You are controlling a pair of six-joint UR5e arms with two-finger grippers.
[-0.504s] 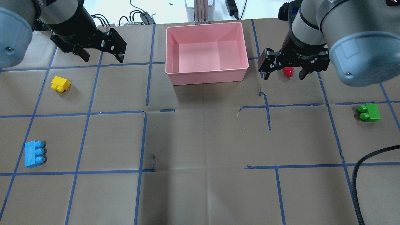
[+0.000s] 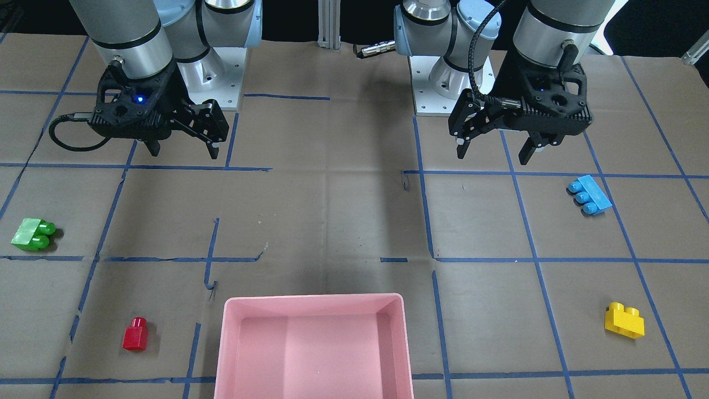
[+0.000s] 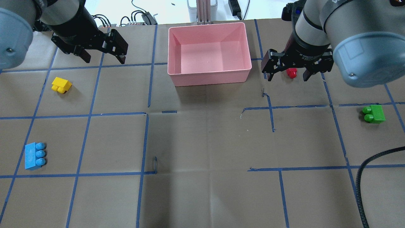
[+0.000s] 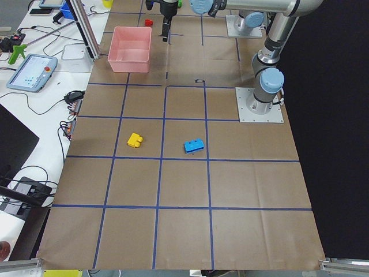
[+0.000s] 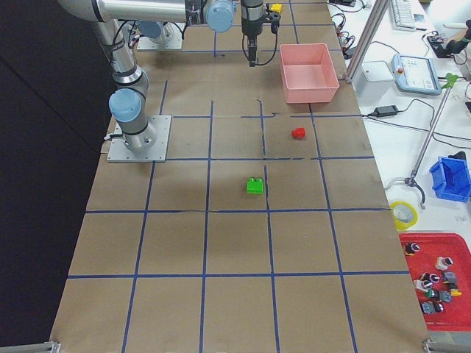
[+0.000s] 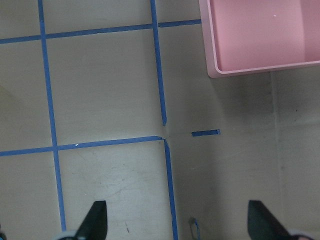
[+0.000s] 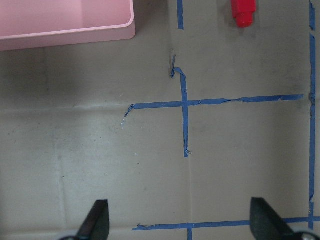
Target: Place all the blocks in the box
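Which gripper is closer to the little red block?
The right gripper. It hangs open on the red block's side of the pink box, while the left gripper is away past the box's other side.

Table (image 2: 332,221): box (image 2: 332,354), green (image 2: 32,235), red (image 2: 135,334), blue (image 2: 590,195), yellow bricks (image 2: 624,320).

1. The light is bright and even and comes from above; shadows on the table (image 3: 202,142) are soft.
2. In the overhead view the box (image 3: 208,77) throws a dim shadow toward 6 o'clock; in the front-facing view it falls toward 12 o'clock.
3. The green block (image 2: 26,233) has pale glare on its top in the front-facing view.
4. Both wrist views are dimmer, yet sharp.
5. The side views have a black area, at 3 o'clock in the left one and at 9 o'clock in the right one.
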